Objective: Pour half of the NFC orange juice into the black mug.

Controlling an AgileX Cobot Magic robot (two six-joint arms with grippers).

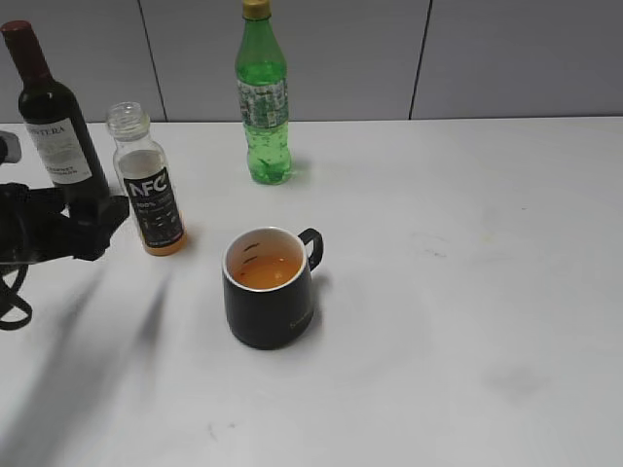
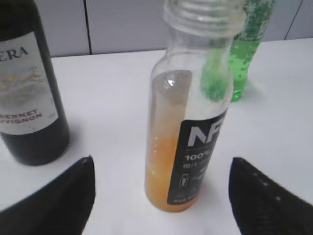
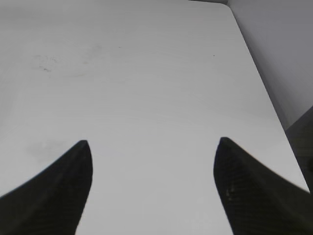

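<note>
NFC orange juice (image 2: 188,132) upright, untouched, beyond spread left pincer (image 2: 161,193) fingers.

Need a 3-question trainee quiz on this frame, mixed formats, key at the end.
1. True or false: the black mug already holds orange liquid.
2. Multiple choice: the NFC orange juice bottle is (A) lying on its side, (B) upright and uncapped, (C) upright with cap on.
3. Fill in: the left gripper is ____, with the bottle standing free beyond its fingertips.

Key
1. True: orange liquid shows against the white inside.
2. B: it stands on the table near the wine bottle, neck open.
3. Open: neither finger touches the bottle in the left wrist view.
</note>
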